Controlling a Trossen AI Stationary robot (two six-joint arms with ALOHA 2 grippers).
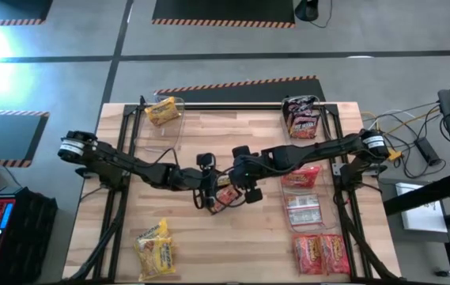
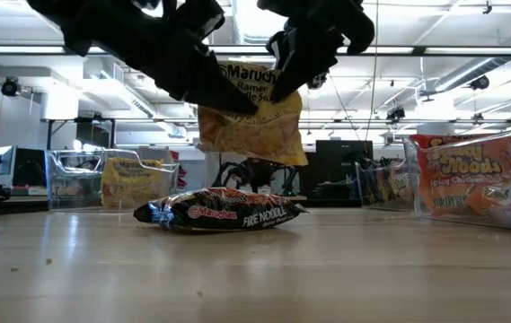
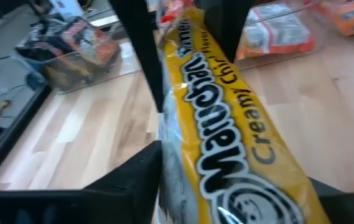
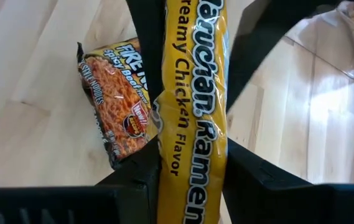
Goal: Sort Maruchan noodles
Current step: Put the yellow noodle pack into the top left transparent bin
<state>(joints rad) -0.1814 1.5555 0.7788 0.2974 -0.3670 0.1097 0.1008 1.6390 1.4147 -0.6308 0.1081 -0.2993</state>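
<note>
1. Left gripper (image 1: 209,190) is reaching in from the left to mid-worktop (image 1: 232,245). Its fingers (image 3: 145,81) are sitting either side of the yellow Creamy Chicken packet (image 2: 253,112), partly closed; can't tell whether they're actually pinching it.
2. Yellow packet is hanging in the air between both grippers, above the dark Fire Noodle packet (image 2: 222,210) lying flat on the worktop. Its long axis is running along each gripper's line of sight, thin edge between the fingers.
3. Right gripper (image 1: 248,188) is coming in from the right, clamping the yellow packet with fingers narrowed onto it.
4. Judgement: this is looking like a hand-over, both arms equally near. The yellow-packet bins (image 1: 164,112) are sitting on the left side, so the left arm is the likely carrier.
5. Risk: if the right lets go before the left bites, the packet drops onto the dark one.
</note>
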